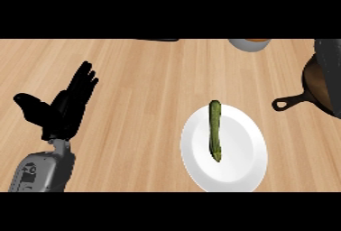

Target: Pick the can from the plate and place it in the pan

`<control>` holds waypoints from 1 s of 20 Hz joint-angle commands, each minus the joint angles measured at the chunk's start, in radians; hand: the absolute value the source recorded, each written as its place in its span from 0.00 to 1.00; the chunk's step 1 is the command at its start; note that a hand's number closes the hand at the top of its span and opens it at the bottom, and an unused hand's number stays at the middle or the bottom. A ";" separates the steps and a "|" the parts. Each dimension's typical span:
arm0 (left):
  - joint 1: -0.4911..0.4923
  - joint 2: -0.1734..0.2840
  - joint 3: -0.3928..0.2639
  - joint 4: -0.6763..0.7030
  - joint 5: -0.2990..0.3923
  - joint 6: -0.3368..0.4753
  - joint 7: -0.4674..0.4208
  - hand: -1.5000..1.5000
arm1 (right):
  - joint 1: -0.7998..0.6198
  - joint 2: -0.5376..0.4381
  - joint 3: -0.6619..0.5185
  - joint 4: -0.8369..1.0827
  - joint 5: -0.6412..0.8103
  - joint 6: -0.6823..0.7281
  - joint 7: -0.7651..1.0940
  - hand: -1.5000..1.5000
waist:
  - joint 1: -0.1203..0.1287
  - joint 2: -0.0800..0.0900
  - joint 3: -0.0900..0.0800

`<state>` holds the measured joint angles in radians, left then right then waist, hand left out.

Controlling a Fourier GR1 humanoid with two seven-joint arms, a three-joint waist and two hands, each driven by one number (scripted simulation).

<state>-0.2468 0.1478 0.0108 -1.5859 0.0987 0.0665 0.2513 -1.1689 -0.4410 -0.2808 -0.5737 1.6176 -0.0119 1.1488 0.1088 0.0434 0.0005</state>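
A kitchen — wooden countertop (153, 81), white plate (243, 144), dark cast-iron pan (320, 85) at the right edge.

I see my left hand (65, 108) open at the left, fingers up. A thin green object (214, 130) lies on the white plate (243, 153); the pan (318, 85) sits far right on the tabletop (146, 81).

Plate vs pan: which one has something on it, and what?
The white plate, at lower centre: a long green vegetable lies on it, no can. The dark pan at the right edge shows nothing inside.
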 commanded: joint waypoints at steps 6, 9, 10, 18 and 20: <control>0.016 0.019 0.030 0.028 -0.002 -0.004 -0.028 0.50 | 0.071 -0.050 -0.083 0.059 0.053 -0.274 0.131 1.00 | -0.052 -0.015 0.002; 0.026 0.002 0.036 -0.009 -0.001 0.031 0.007 0.50 | 0.130 -0.052 -0.114 0.061 0.048 -0.342 0.100 1.00 | -0.065 -0.025 0.002; 0.046 0.027 0.063 0.000 0.026 0.001 -0.001 0.50 | 0.182 -0.065 -0.135 0.056 0.033 -0.407 0.063 1.00 | -0.067 -0.023 0.003; 0.042 0.020 0.056 0.002 0.024 -0.010 -0.021 0.50 | 0.221 -0.117 -0.250 0.190 -0.059 -0.563 -0.162 1.00 | -0.061 -0.020 0.003; 0.081 -0.001 0.032 -0.011 0.003 0.001 -0.034 0.50 | 0.260 -0.116 -0.271 0.230 -0.078 -0.615 -0.202 1.00 | -0.058 -0.021 0.003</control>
<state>-0.1934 0.1653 0.0596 -1.5908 0.1168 0.0596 0.2346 -0.9451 -0.5344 -0.5045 -0.4055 1.5835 -0.4961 0.9805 0.0489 0.0221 0.0034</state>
